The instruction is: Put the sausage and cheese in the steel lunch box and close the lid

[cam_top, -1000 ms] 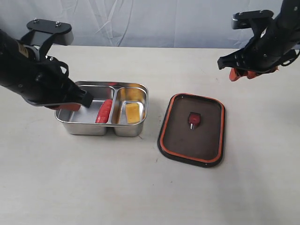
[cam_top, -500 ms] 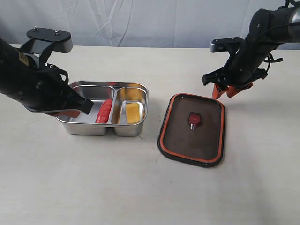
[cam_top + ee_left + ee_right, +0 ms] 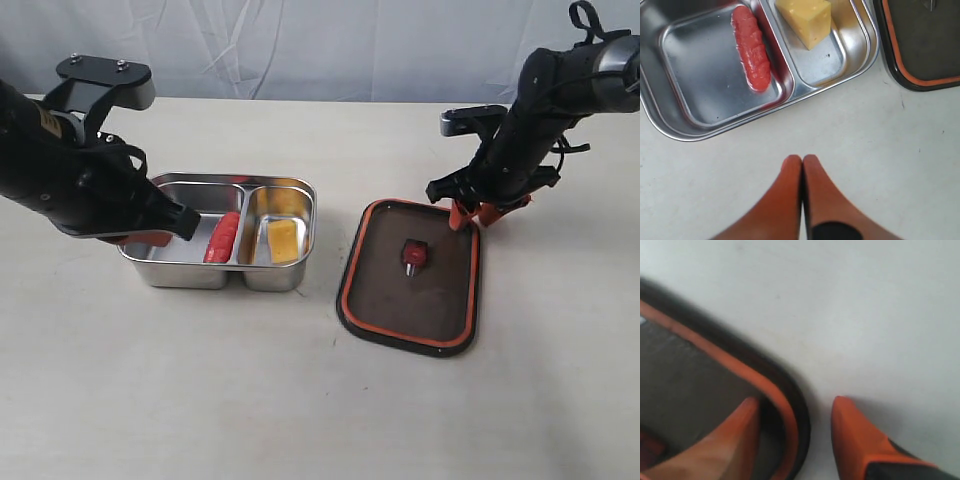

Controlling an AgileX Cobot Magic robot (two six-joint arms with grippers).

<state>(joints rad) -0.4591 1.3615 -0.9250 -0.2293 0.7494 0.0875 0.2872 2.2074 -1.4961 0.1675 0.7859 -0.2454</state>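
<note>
the steel lunch box (image 3: 300, 187) stands open on the table (image 3: 300, 400), with its near and right rims unobstructed. the sausage (image 3: 751, 48) lies in the larger compartment close along the divider (image 3: 790, 80). the cheese (image 3: 807, 20) sits in the smaller compartment, and both are below the rim. a strip of bare table separates the box from the lid (image 3: 440, 290), which lies to its right with the valve tab (image 3: 413, 252) at its centre and the orange seal showing all round. there is wide open table in front of both, and more behind them between the 2 arms.

the left claw (image 3: 801, 162) is clenched on nothing, its 2 orange fingers pressed together. the tips are over bare table just outside one long rim of the box. the right claw (image 3: 795, 405) is spread and straddles the lid's far right corner. 1 finger is over the dark panel inside the seal, the other finger (image 3: 855, 440) is outside it on the table side, and nothing is pinched.

in the exterior view the left arm covers the box's left rim and part of the larger compartment. the left wrist view cuts off the box's far edge and shows only 1 corner of the lid. the right wrist view is blurred, so i cannot tell whether the fingertips touch the lid or the table.
</note>
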